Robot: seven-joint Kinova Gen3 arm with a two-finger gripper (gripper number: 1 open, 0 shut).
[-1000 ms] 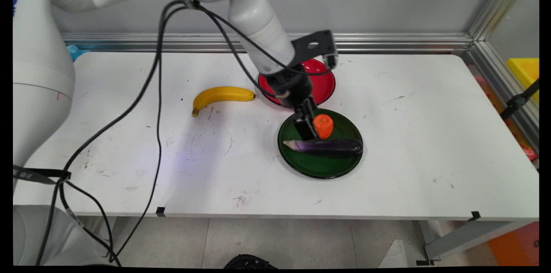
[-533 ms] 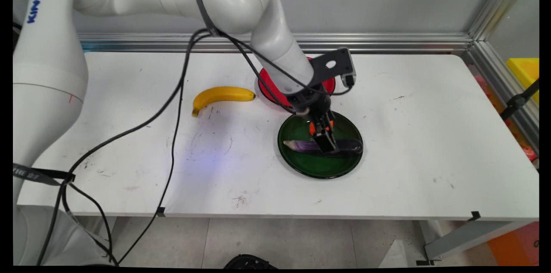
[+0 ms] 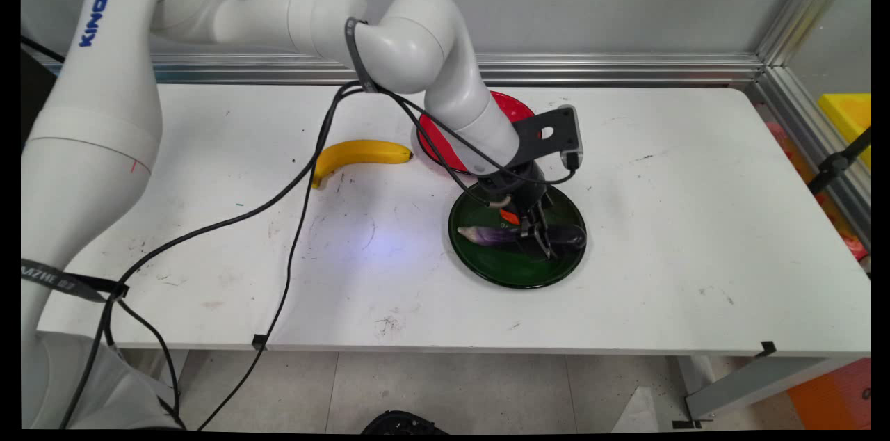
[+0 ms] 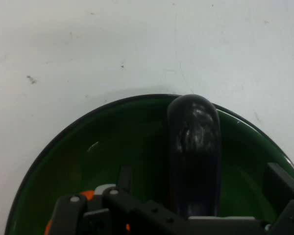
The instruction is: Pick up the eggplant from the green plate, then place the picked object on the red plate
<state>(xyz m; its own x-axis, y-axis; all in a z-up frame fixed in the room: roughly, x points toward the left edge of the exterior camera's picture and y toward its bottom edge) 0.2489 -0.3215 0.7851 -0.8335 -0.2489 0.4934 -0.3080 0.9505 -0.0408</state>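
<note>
Pincer [image 3: 539, 241] down low on the green plate [image 3: 487, 267], right over the purple eggplant [image 3: 490, 235], its black fingers [image 3: 544, 246] straddling the eggplant's thicker right half. Spread apart they are, one either side, and whether the pads actually touch the skin I cannot tell from the main view. Over to the hand view: the eggplant [image 4: 193, 152] runs straight up the middle between the pincer [image 4: 196, 215] linkage parts, its dark rounded end reaching almost to the plate's [image 4: 88, 147] rim, and there is clear green showing on both sides of it. Something orange, the carrot piece [image 4: 88, 196], peeks out at the bottom left there; in the main view that carrot piece [image 3: 509, 216] is just a sliver behind the wrist, on the far side of the eggplant. Just beyond the green plate, half hidden by the arm, sits a red plate [image 3: 518, 109]. Further left, well apart, a yellow banana [image 3: 358, 153] lies on the white desk [image 3: 695, 218].
</note>
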